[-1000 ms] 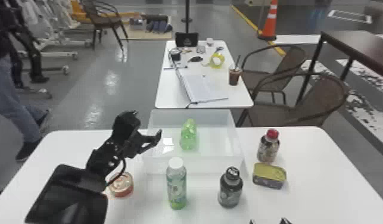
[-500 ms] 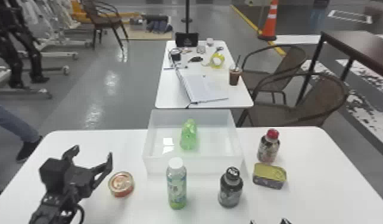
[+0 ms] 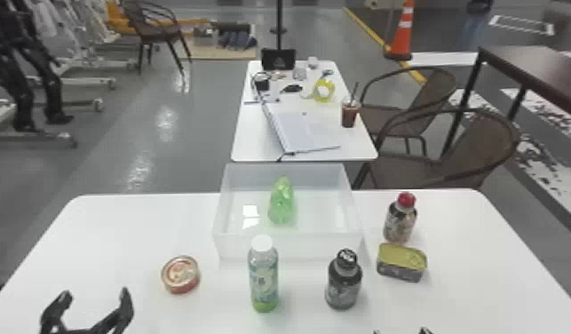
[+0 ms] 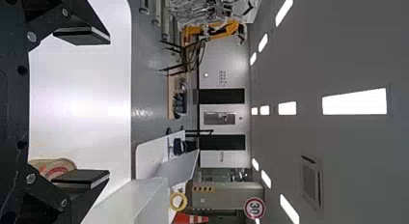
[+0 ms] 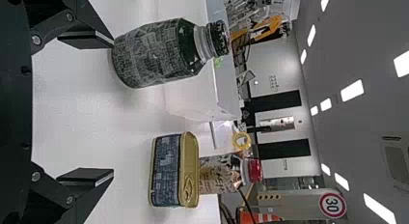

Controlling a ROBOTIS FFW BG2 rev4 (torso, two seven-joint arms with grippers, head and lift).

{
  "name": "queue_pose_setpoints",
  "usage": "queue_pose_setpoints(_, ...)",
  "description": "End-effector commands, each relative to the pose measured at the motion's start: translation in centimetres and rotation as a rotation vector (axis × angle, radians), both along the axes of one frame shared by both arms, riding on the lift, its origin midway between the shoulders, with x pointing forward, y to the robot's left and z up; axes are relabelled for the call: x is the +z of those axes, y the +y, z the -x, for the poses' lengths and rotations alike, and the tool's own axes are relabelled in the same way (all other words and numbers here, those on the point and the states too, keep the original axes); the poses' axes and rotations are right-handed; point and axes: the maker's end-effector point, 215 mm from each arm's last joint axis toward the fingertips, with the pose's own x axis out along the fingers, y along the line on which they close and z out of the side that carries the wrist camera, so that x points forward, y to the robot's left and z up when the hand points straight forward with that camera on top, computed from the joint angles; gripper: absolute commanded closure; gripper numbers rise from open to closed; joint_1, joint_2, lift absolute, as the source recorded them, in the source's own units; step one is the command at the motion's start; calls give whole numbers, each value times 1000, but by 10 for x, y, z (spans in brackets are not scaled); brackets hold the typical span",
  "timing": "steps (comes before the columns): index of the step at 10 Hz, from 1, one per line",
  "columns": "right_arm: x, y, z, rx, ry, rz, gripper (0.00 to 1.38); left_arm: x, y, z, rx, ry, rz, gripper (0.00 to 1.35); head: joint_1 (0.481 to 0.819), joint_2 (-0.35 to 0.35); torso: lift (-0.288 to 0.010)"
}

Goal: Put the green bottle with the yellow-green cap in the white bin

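Drawn back toward the robot since the earlier frame, the left gripper (image 3: 95, 295) now sits low in the head view, its fingers wide apart with nothing between them. The green bottle (image 3: 282, 202) lies inside the white bin (image 3: 311, 246), ahead of those fingers, toward the robot's right and well apart. Placing looks finished; the next move likely calls only for settling clear. The right gripper (image 5: 113, 108) is parked at the near side, also spread wide.
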Motion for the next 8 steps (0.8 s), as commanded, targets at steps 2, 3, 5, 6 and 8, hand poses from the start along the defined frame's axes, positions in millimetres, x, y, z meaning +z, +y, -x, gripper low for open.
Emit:
queue_pose_setpoints(2, -1, -1, 2, -2, 3, -1, 329, -22, -6, 26, 1, 39, 12, 300, 549, 0, -100)
queue_pose_setpoints(3, -1, -1, 3, -2, 3, 0, 329, -24, -7, 27, -1, 44, 5, 300, 549, 0, -100)
queue_pose_setpoints(5, 0, -2, 2, -2, 2, 2, 329, -25, -7, 26, -1, 50, 7, 300, 549, 0, -100)
queue_pose_setpoints(6, -1, -2, 3, -2, 3, 2, 329, -26, -8, 27, -2, 51, 9, 300, 549, 0, -100)
queue_pose_setpoints(8, -1, -2, 3, -2, 3, 2, 329, -25, -8, 26, -1, 49, 10, 300, 549, 0, -100)
